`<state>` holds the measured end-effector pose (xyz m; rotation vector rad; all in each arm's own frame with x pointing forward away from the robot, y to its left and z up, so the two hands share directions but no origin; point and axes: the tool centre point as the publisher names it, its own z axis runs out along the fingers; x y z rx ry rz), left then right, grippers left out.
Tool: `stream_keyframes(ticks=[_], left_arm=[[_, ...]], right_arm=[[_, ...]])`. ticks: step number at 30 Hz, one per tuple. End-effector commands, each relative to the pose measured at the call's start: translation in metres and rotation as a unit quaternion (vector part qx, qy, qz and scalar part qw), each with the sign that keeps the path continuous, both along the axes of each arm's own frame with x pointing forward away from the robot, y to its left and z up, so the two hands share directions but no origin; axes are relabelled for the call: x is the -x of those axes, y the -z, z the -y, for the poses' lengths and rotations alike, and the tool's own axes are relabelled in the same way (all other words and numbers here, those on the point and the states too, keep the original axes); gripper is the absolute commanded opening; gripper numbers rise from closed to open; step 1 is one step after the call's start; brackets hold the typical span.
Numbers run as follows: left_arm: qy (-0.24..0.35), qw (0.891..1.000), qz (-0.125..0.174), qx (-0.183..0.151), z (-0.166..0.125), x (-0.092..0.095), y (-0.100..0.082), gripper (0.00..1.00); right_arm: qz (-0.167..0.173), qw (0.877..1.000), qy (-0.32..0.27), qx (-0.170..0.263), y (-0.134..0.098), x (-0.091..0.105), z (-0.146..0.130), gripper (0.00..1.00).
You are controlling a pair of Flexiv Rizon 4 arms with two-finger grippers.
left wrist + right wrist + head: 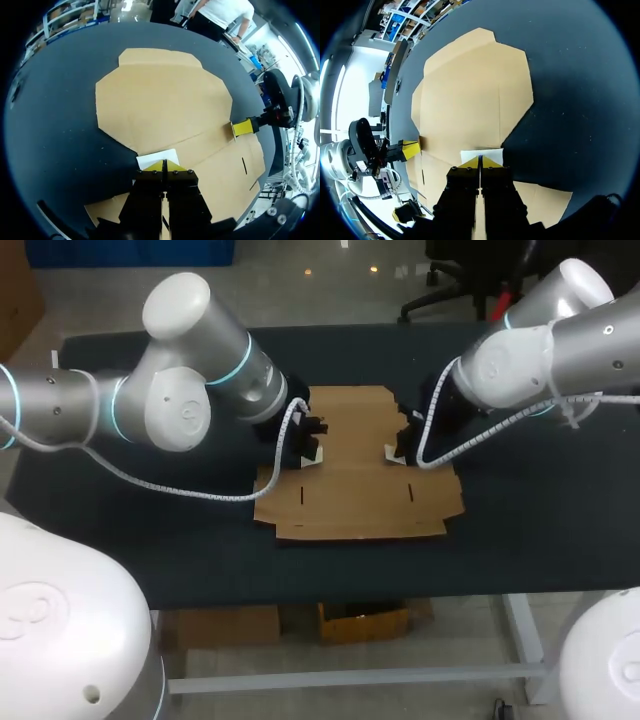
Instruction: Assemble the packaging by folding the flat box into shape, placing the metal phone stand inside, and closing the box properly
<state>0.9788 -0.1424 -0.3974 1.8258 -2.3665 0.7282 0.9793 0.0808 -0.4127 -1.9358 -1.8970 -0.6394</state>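
Two grippers sit at opposite edges of the flat cardboard box, which lies unfolded on the dark table in the middle of the head view, its narrower flap toward the top of the frame. The left gripper comes in from the left side and rests at the box's left edge. The right gripper comes in from the upper right and rests at the notch in the box's right edge. The two are level with each other, with bare cardboard between them. In the left wrist view that gripper's yellow tips stand pressed together with only a hairline between them, right at the cardboard's edge and just behind a small white patch lying on the box. Ahead of it across the sheet, the other arm's yellow tip touches the far edge. The right wrist view shows the same the other way round: tips drawn narrow and together at the edge, a white patch just ahead of them, and the left arm's yellow tip against the far side. Whether either pair has cardboard nipped between its tips cannot be told.
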Motion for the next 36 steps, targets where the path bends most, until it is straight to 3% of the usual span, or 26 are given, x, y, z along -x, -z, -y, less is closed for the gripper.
stream_keyframes(ticks=[1,23,36], left_arm=[[-0.008,1.0,-0.001,-0.011,0.007,-0.005,0.007,0.0],[-0.028,0.999,-0.015,-0.023,0.003,-0.003,0.02,0.0],[-0.042,0.998,-0.009,-0.04,-0.004,0.003,-0.007,0.0]], right_arm=[[-0.006,1.0,0.001,0.008,0.002,-0.003,-0.003,0.0],[-0.027,0.999,0.012,0.026,0.015,0.005,-0.006,0.0],[0.003,0.999,0.032,0.025,-0.013,0.008,0.009,0.0]])
